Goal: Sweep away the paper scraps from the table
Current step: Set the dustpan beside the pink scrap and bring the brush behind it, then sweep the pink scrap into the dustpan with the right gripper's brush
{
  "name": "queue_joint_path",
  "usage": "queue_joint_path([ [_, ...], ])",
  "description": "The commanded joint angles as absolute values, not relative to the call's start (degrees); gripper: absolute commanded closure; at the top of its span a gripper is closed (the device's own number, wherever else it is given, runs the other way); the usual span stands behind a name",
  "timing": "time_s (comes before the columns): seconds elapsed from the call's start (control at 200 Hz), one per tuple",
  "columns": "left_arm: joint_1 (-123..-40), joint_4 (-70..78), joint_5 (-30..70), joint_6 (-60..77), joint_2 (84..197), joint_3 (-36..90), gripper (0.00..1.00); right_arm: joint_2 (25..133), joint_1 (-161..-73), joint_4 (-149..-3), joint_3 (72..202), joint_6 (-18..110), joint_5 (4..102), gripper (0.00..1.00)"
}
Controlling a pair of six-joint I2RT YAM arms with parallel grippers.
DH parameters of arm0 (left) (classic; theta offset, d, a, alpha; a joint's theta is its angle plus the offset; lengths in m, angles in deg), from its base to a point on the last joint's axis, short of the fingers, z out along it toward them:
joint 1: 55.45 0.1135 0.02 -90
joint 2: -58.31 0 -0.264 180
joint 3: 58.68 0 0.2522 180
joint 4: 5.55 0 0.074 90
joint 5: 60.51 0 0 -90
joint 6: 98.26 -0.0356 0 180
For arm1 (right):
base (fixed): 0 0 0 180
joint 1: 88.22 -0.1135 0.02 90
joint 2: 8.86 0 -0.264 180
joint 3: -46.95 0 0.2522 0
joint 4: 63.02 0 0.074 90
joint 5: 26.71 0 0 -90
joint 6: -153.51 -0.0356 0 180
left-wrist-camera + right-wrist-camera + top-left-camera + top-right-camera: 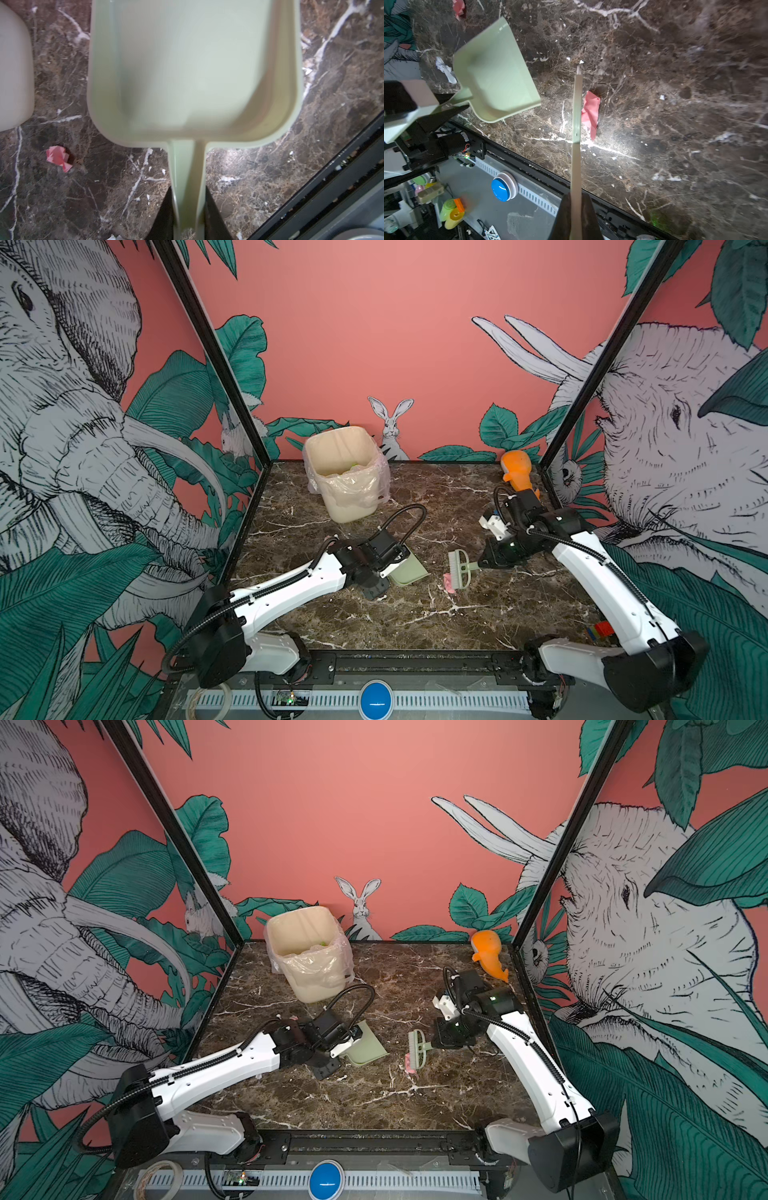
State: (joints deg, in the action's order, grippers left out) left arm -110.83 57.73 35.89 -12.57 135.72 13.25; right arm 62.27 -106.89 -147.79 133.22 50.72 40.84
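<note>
left gripper (188, 209) is clamped on the thin handle of the pale green plastic dustpan (187, 62). black fingers (164, 214) press on both sides of the handle. the pan sits left of centre on the dark brown marble-pattern table (415, 626), with its mouth facing right toward the brush. nothing in the pan. cannot tell if its lip touches the tabletop.

right gripper (576, 207) is closed tight on the handle of the pale green hand brush (457, 568), which is edge-on in the right wrist view. the brush head is low over the table, right of the pan, with a strip of bare marble between them.

paper scraps:
- crumpled pink paper scrap (448, 583) lies on the table at the near end of the brush head. cannot tell if it touches the brush or is just beside it.
- second pink scrap (58, 156) lies on the table near the bin's base, behind the left wrist in a top view (294, 1017).
- white scrap (445, 69) lies just beside the pan's back corner, near the handle.
- small green bit (355, 466) shows inside the bin.

the cream plastic waste bin with a clear bag liner (349, 506) stands upright at the far side, left of centre. the orange soft toy (515, 472) lies in the far right corner, well apart from both tools.
</note>
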Motion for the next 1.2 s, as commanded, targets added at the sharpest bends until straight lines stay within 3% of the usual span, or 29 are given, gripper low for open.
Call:
queue_joint_path([
  [0.0, -112.9, 56.0, 33.4, -10.9, 136.8, 13.4, 0.97, 64.8, -106.6, -154.4, 135.6, 55.7, 48.3, 1.00],
  [0.415, -120.6, 53.3, 34.2, -8.8, 144.6, 15.4, 0.97, 71.6, -106.8, -151.2, 137.9, 56.6, 49.8, 1.00],
  [1.196, -122.8, 49.0, 34.8, -9.3, 148.8, 14.2, 0.98, 79.8, -115.3, -149.5, 139.2, 54.1, 50.5, 1.00],
])
